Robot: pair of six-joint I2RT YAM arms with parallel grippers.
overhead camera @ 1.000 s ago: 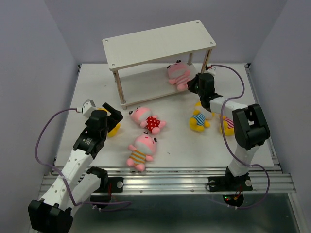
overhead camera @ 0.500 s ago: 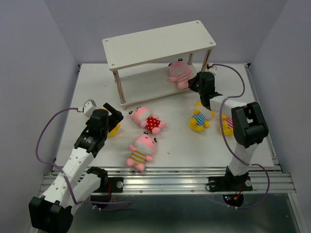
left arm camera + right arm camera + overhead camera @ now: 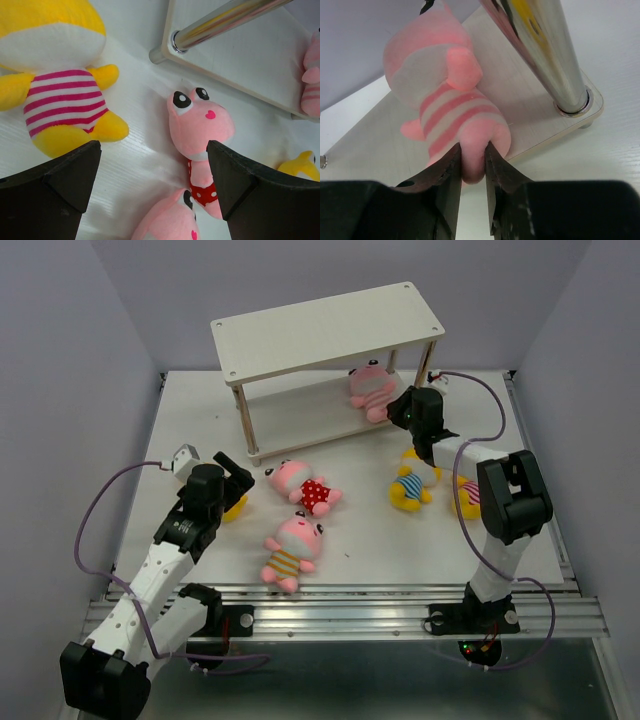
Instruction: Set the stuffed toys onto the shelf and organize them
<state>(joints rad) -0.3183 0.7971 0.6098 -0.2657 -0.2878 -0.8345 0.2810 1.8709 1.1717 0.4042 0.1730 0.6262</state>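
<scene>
The shelf (image 3: 330,335) stands at the back of the table (image 3: 370,540), an off-white rack of 2 boards on 4 thin legs. 1 pink striped toy (image 3: 450,100) lies on its lower board at the right end, just beside the shiny front leg (image 3: 560,60), with its belly banded pink and pale grey and 1 foot sticking out over the board's front edge. The right gripper (image 3: 472,155) has that foot pinched, jaws drawn in narrow with the plush squeezed between them. The other 5 toys are down on the table. A pink polka-dot toy (image 3: 303,485) and a second pink striped one (image 3: 290,552) lie in the middle. A yellow toy with blue stripes (image 3: 412,483) lies right of them, and another yellow toy (image 3: 465,495) sits half hidden behind the right arm. The last, a yellow toy with pink stripes (image 3: 60,85), lies under the left arm. The left gripper (image 3: 152,165) hangs above the table with its jaws spread wide and nothing gripped, that yellow toy to one side of it and the polka-dot toy's face showing below the gap.
</scene>
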